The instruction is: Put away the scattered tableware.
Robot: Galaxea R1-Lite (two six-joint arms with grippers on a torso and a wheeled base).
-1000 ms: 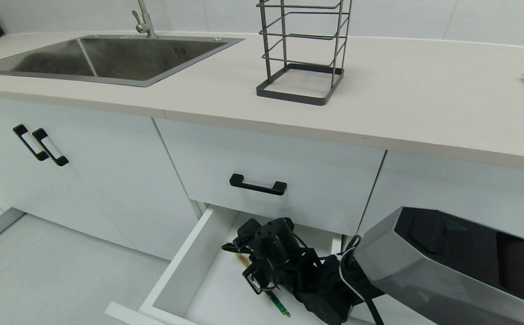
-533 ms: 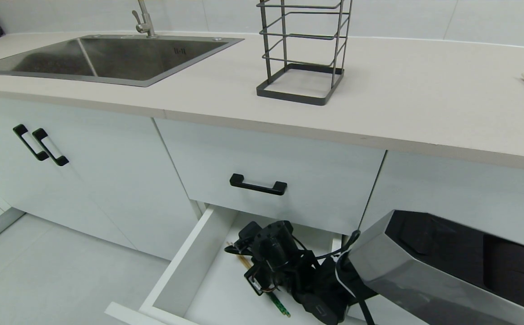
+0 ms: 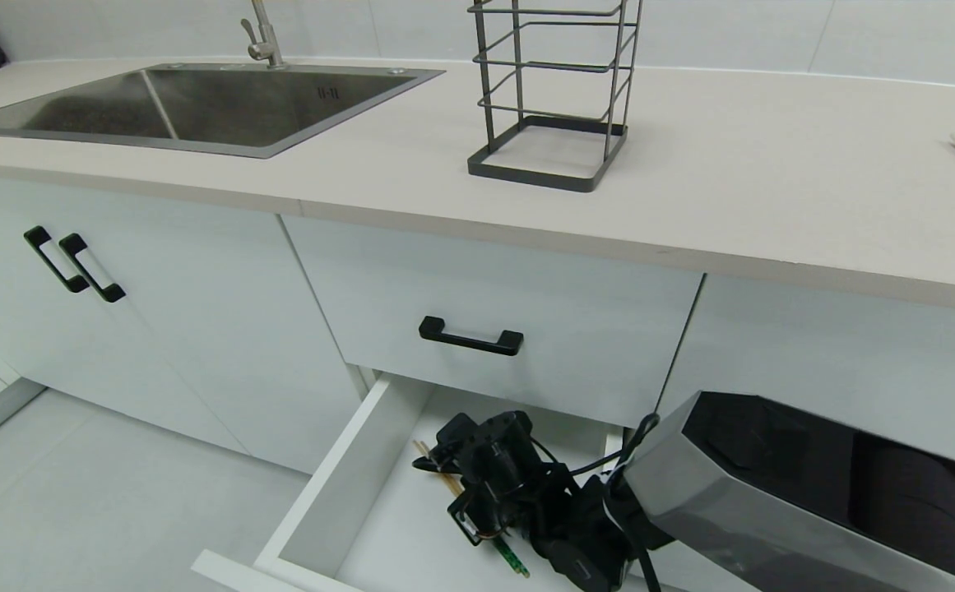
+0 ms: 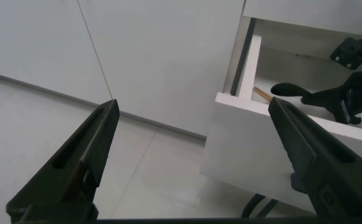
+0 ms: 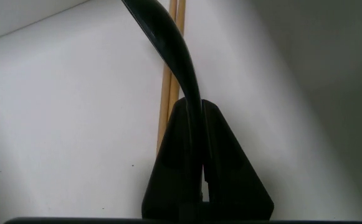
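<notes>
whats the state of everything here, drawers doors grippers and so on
lower drawer: pulled open
upper drawer: shut
cabinet doors: shut
right gripper: shut on spoon, inside lower drawer
chopsticks: lying flat in lower drawer
left gripper: open, empty
rack: upright, empty

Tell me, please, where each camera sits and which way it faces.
Head view: on the head, looking down at counter, sink and open drawer; right gripper shows inside it.
Left wrist view: outside the drawer, facing its front corner; open left gripper.
Right wrist view: inside the drawer, facing its floor; right gripper shut on spoon.
Shared: chopsticks, in all three.
</notes>
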